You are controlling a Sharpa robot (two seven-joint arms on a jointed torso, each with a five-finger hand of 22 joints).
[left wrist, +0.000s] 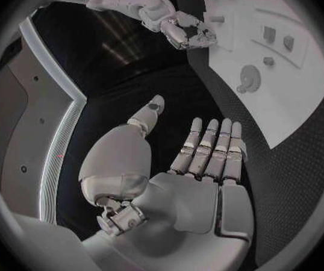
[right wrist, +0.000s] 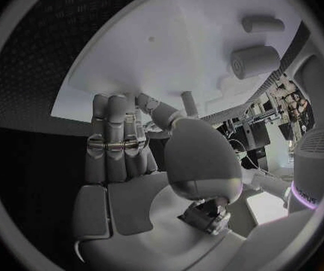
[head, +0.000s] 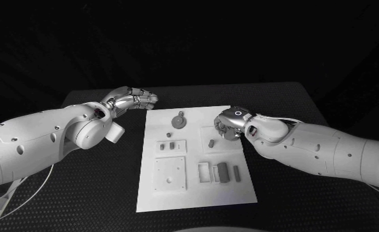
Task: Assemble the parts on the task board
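- Fingers of my left hand [left wrist: 200, 162] lie straight and side by side, thumb set apart, nothing in the palm; it is released and holds no part.
- From the head camera, that left hand [head: 130, 99] sits over the black table [head: 95, 188], just off the far left corner of the white board [head: 197, 188], not touching it.
- My right hand [head: 231, 124] hangs over the board's far right area, fingers curled downward toward the surface.
- At the right wrist, my right hand [right wrist: 132, 162] has its fingers bent together toward the thumb, and a small peg [right wrist: 188, 103] shows just past the thumb tip. I cannot tell whether I am pinching that peg or merely close to it.
- On the board, a round piece with a tab [head: 180, 120] lies near the far edge, between my two hands.
- Nearer to me, two small pieces [head: 167, 146] sit in a narrow rectangular frame on the left side, with a tiny piece [head: 169, 133] just beyond them.
- One small upright piece [head: 212, 144] stands right beside my right hand.
- Toward the near edge on the right, a dark bar [head: 223, 171] and a slimmer piece [head: 236, 173] lie side by side next to a pale frame [head: 204, 171].
- A square plate [head: 170, 174] lies on the board's near left.
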